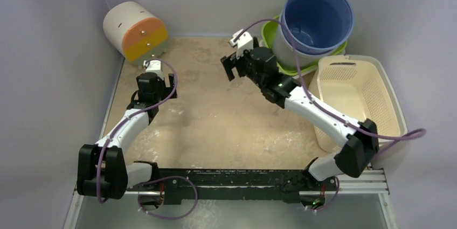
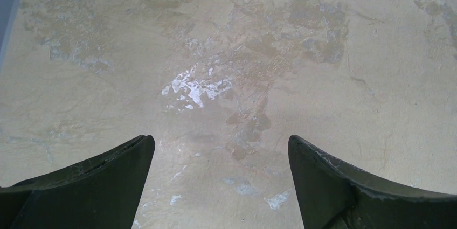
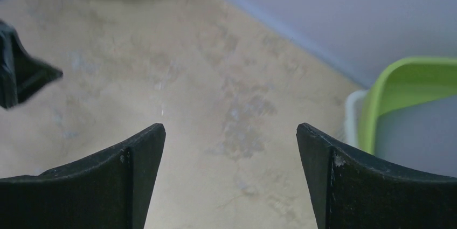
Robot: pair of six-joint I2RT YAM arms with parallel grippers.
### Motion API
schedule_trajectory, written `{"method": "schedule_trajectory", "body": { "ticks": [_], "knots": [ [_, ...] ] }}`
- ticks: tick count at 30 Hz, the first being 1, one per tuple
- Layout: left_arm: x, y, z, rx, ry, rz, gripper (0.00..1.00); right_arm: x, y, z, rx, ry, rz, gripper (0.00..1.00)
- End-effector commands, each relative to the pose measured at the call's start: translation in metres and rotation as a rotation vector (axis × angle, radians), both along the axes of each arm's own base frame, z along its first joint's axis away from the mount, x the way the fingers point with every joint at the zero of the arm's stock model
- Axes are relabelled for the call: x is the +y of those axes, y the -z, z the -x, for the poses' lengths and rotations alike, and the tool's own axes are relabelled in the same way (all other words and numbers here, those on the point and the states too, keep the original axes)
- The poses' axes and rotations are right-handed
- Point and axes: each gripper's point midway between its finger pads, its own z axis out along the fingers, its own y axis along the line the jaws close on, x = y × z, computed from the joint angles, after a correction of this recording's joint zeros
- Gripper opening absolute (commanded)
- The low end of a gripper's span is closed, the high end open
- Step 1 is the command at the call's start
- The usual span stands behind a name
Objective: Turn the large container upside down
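Note:
The large container (image 1: 318, 19), a tall white bucket with a blue rim and blue inside, stands upright with its mouth up in a green tray (image 1: 269, 34) at the back right. My right gripper (image 1: 232, 65) hovers just left of it, pointing away toward the left. It is open and empty (image 3: 230, 129); the bucket's pale wall (image 3: 417, 134) and the green tray (image 3: 409, 81) show at the right edge of the right wrist view. My left gripper (image 1: 154, 66) is over the left side of the table, open with only bare tabletop between its fingers (image 2: 221, 143).
A white and orange cylinder (image 1: 134, 29) lies on its side in the back left corner. A cream perforated basket (image 1: 358, 97) stands along the right edge, with my right arm passing beside it. Grey walls close the back and both sides.

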Motion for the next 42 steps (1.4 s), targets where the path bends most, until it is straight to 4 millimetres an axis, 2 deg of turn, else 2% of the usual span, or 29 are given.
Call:
{"method": "schedule_trajectory", "body": {
  "ticks": [1, 5, 7, 9, 12, 15, 18, 25, 31, 38, 42],
  "knots": [
    [-0.002, -0.024, -0.011, -0.066, -0.002, 0.012, 0.95, -0.032, -0.114, 0.005, -0.216, 0.070, -0.049, 0.93],
    [-0.003, -0.022, -0.012, -0.072, -0.002, 0.016, 0.95, -0.053, -0.172, 0.023, -0.317, 0.092, -0.109, 0.91],
    [-0.004, -0.021, -0.013, -0.073, -0.002, 0.021, 0.95, -0.065, -0.193, 0.032, -0.347, 0.110, -0.140, 0.90],
    [-0.004, -0.020, -0.014, -0.073, -0.002, 0.023, 0.95, -0.077, -0.212, 0.039, -0.377, 0.140, -0.170, 0.90],
    [-0.004, -0.019, -0.015, -0.074, -0.003, 0.027, 0.95, -0.096, -0.228, 0.045, -0.406, 0.200, -0.168, 0.90],
    [-0.008, -0.019, -0.017, -0.084, 0.005, 0.046, 0.95, -0.114, -0.228, 0.043, -0.394, 0.287, -0.124, 0.94],
    [-0.010, -0.019, -0.018, -0.089, 0.010, 0.061, 0.95, -0.130, -0.222, 0.033, -0.373, 0.394, -0.054, 0.98],
    [-0.014, -0.022, -0.020, -0.106, 0.019, 0.081, 0.95, -0.166, -0.222, -0.005, -0.286, 0.537, -0.054, 0.96],
    [-0.013, -0.024, -0.022, -0.109, 0.025, 0.066, 0.95, -0.182, -0.223, -0.024, -0.262, 0.602, -0.032, 0.96],
    [-0.012, -0.018, -0.021, -0.097, 0.022, 0.063, 0.95, -0.196, -0.193, -0.034, -0.181, 0.667, -0.018, 0.96],
    [-0.012, -0.015, -0.019, -0.091, 0.023, 0.062, 0.95, -0.217, -0.175, -0.039, -0.136, 0.727, -0.024, 0.92]
  ]
}}
